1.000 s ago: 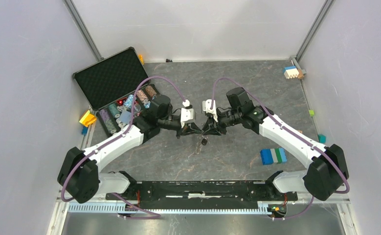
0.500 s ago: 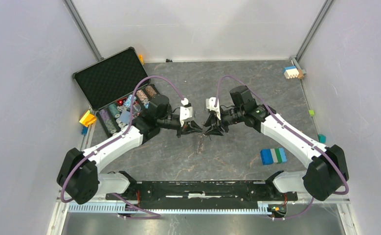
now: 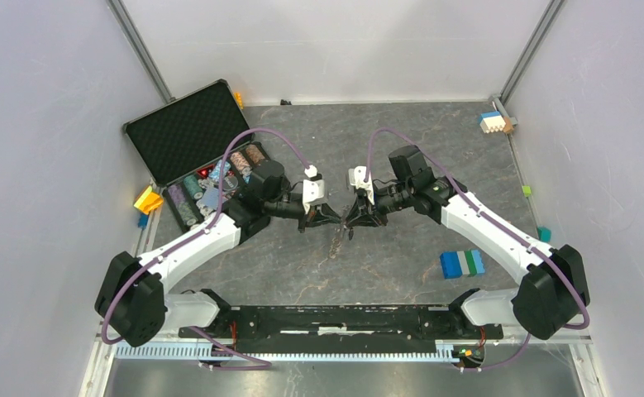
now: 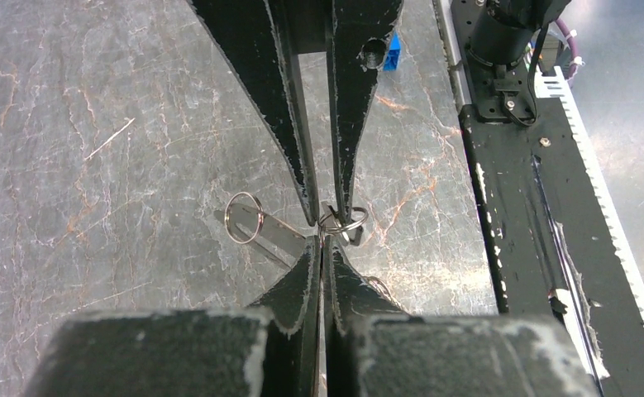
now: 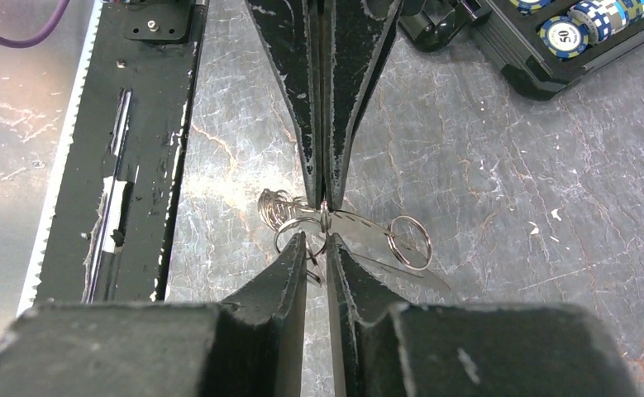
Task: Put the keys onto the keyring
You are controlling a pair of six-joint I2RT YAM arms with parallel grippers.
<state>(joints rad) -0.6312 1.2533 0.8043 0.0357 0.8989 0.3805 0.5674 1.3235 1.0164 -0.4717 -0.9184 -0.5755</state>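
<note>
**Left wrist view.** The left gripper has matte black, scuffed wedge fingers pressed flat together with no gap. The right gripper comes in from the top and meets it tip to tip. A thin slit runs between its fingers and narrows toward the tips; I cannot tell whether it is gripping.
- The keyring is a small round split ring of thin bright wire. It sits at the meeting point, touching both sets of tips.
- The key shows as a flat grey metal blade running left from the tips. It is lifted off the table, with its shadow beneath; no head is visible.
- A second wire ring sits at the blade's far end.
- I cannot tell which piece the left fingers pinch.
- The table is dark grey and stone-look, with rust-coloured veins.

**Right wrist view.** The right gripper's fingers are nearly together, with a wire loop lying at the slit. The left fingers come in from the top, closed. The blade is dull, mottled grey and runs to the right. A coil of stacked wire loops sits just left of the tips. A black case at upper right holds round striped chips.

**Top view.** The arms meet tip to tip over the middle of the table. The key and keyring are too small to resolve here. The case lies open at the left, with a foam-lined lid. A blue, green and white block lies near the right arm.
</note>
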